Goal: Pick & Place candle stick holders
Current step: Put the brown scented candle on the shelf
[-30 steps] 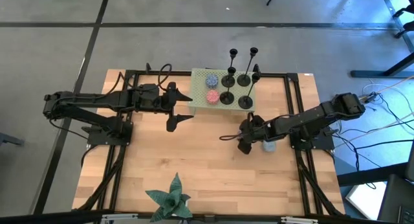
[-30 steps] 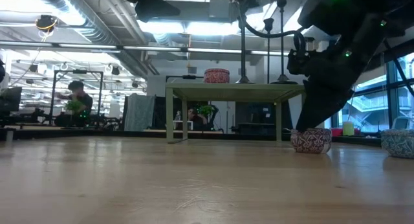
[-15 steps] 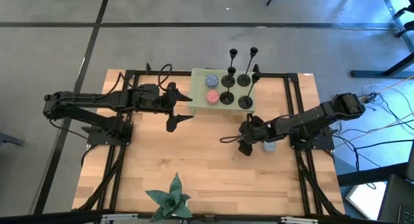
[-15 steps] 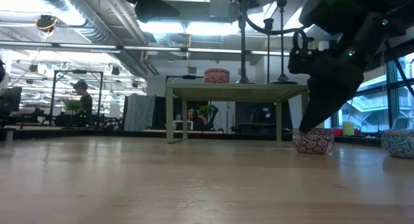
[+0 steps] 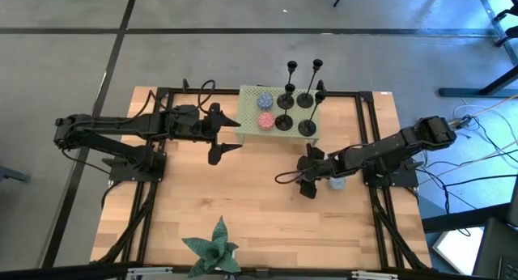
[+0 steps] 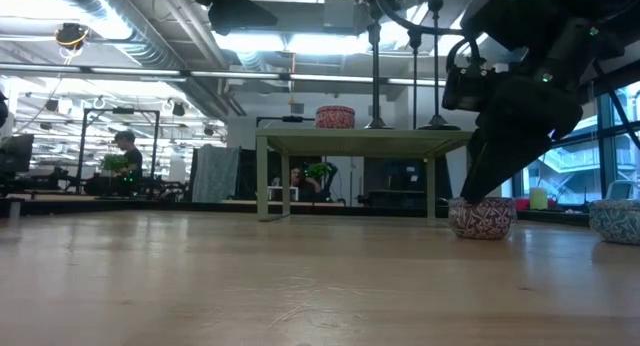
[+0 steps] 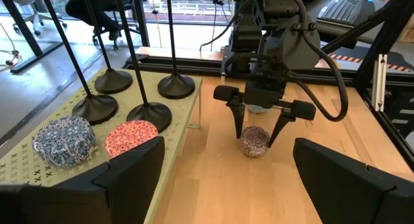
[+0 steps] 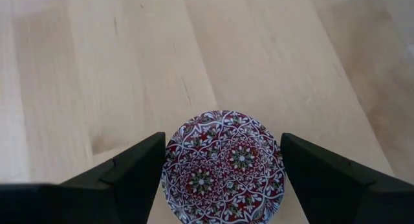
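While right gripper [image 7: 261, 128] holds red patterned bowl [image 8: 223, 164], grasp already made. Left gripper [image 5: 224, 133] waits spread beside green stand [image 5: 252, 126] with candle stick holders [image 5: 295, 98].

Two dark jointed arms on black frame mounts, left arm [image 5: 121, 128], right arm [image 5: 396, 146], matte black wedge-shaped fingers [image 8: 123, 175], black cable looped beside the right gripper [image 7: 261, 123] housing, green indicator light on the wrist.
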Available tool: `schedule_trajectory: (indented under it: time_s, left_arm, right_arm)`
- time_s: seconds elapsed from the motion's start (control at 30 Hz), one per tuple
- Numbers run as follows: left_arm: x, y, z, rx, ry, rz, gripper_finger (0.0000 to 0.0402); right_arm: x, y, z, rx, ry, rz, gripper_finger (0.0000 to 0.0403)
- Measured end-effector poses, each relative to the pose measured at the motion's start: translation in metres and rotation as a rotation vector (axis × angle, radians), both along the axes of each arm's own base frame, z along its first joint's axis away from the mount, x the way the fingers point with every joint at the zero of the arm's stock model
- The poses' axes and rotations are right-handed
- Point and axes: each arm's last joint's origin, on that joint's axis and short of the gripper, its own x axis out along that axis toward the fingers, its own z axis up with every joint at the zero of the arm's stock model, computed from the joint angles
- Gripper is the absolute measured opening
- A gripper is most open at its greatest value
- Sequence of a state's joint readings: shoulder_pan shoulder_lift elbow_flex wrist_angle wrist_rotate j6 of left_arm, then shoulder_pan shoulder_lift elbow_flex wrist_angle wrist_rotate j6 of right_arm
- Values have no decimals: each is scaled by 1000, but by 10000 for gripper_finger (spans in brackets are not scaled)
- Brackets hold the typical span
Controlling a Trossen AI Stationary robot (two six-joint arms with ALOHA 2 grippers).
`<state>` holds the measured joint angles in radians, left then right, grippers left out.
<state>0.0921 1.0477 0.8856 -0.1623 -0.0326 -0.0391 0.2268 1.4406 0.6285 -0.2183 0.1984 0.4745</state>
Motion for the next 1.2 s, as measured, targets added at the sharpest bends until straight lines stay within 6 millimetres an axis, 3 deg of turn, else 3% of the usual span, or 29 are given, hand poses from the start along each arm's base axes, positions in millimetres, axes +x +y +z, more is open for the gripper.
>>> schedule_trajectory:
  time_s: [0.57,0.73,1.03,1.2]
  left_arm:
    - [0,-3,-3,-28,22,-5,340]
    - [7,-16,-8,-28,46,-63,340]
    - [33,-49,-38,-58,162,-137,340]
    - [46,-59,-52,-44,187,-145,340]
  right_arm:
    - [-1,-1,-6,-21,50,-26,305]
    - [0,0,-7,-16,44,-26,305]
    - [4,0,-5,11,1,-42,282]
    - [5,2,-4,37,12,-27,291]
